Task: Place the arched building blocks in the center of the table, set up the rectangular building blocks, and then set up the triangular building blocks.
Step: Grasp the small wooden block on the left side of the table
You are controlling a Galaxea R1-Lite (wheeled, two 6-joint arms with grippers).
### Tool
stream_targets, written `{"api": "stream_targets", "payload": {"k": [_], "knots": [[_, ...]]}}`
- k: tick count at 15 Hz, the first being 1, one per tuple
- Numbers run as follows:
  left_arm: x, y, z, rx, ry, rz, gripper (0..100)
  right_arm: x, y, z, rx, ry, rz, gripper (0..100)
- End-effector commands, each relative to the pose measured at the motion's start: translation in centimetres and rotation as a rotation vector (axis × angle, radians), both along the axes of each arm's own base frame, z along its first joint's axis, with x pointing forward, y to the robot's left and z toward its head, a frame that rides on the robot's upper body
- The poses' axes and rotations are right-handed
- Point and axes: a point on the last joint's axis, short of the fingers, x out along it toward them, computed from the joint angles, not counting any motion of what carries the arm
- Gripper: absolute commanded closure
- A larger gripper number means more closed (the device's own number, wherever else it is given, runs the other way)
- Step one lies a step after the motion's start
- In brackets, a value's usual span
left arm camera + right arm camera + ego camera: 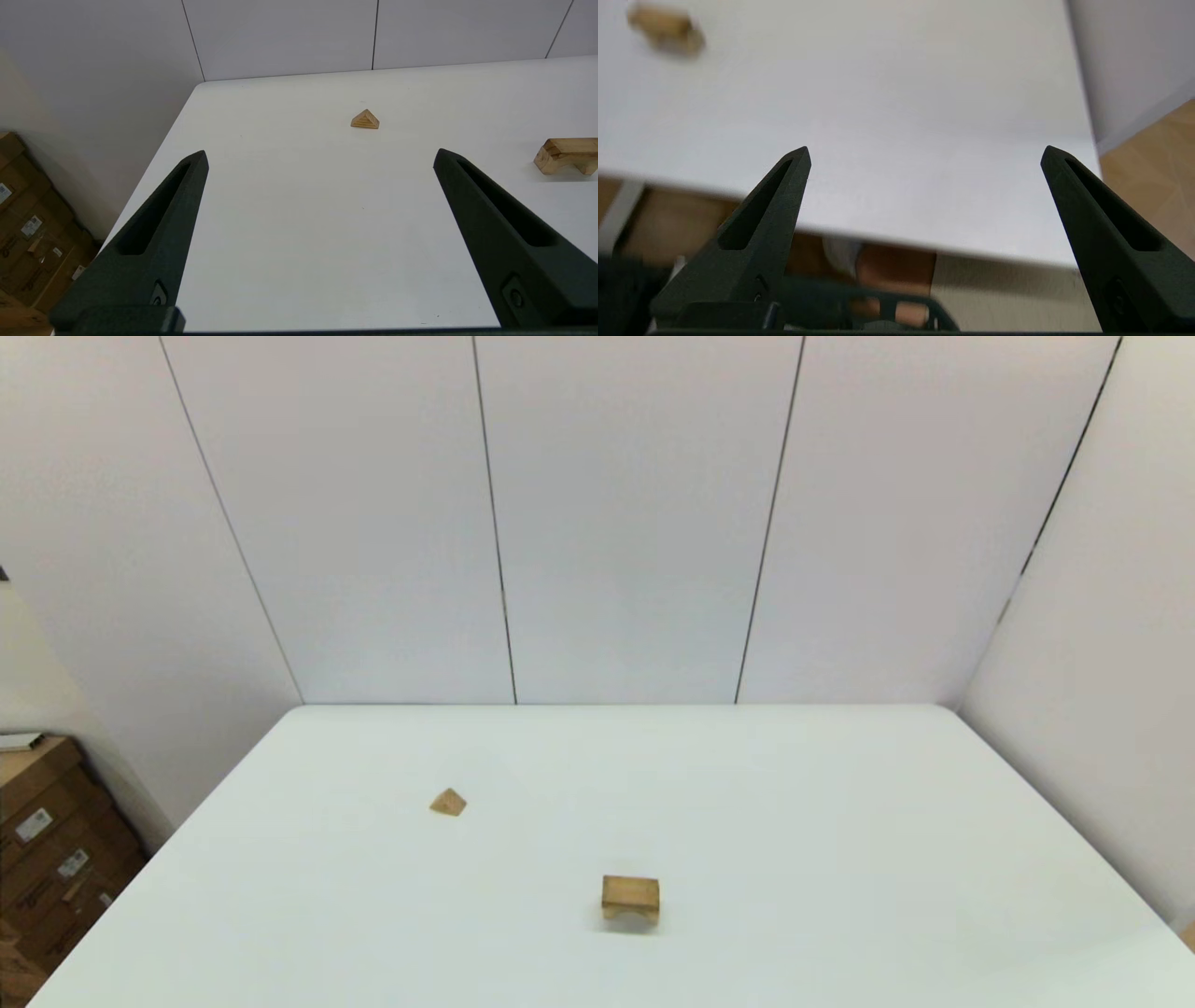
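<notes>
Both grippers stand spread wide with nothing between their fingers. The left gripper hangs over the near left part of the table, touching no block; the right gripper sits back off the near right edge of the table, its fingers over that edge, also touching nothing. Neither arm appears in the head view.

From the left wrist view, the triangular building block rests peak up, far beyond the left fingers, well apart from them. The arched building block stands to the right of the triangle, cut off by the picture's border there. In the head view the arch stands upright near the middle of the table, notch down, with the triangle farther off and to its left, well apart.

The right wrist view shows only a blurred tan block far across the table; its shape cannot be made out. No flat rectangular slab can be told for certain in any view. Cardboard boxes stack beside the table's left side.
</notes>
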Motion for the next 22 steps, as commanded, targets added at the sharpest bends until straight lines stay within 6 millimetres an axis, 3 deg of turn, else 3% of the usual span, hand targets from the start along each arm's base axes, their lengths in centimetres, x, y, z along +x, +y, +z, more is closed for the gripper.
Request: {"api": "stream_targets", "payload": {"k": [1,11,17,22], "knots": [[0.0,0.0,0.0,0.001,0.001,0.001,0,1.4,-0.1,0.1,0.014,-0.153,-0.010,0],[0.0,0.0,0.0,-0.001,0.001,-0.001,0,1.9,-0.2,-0.6,0.003,-0.227,0.056,0],[0.0,0.0,0.0,0.001,0.001,-0.001,0,1.5,-0.2,-2.3,-0.015,-0.287,0.055,0],[0.0,0.0,0.0,0.001,0.001,-0.001,0,1.0,-0.2,-5.1,-0.024,-0.296,0.079,0]]}}
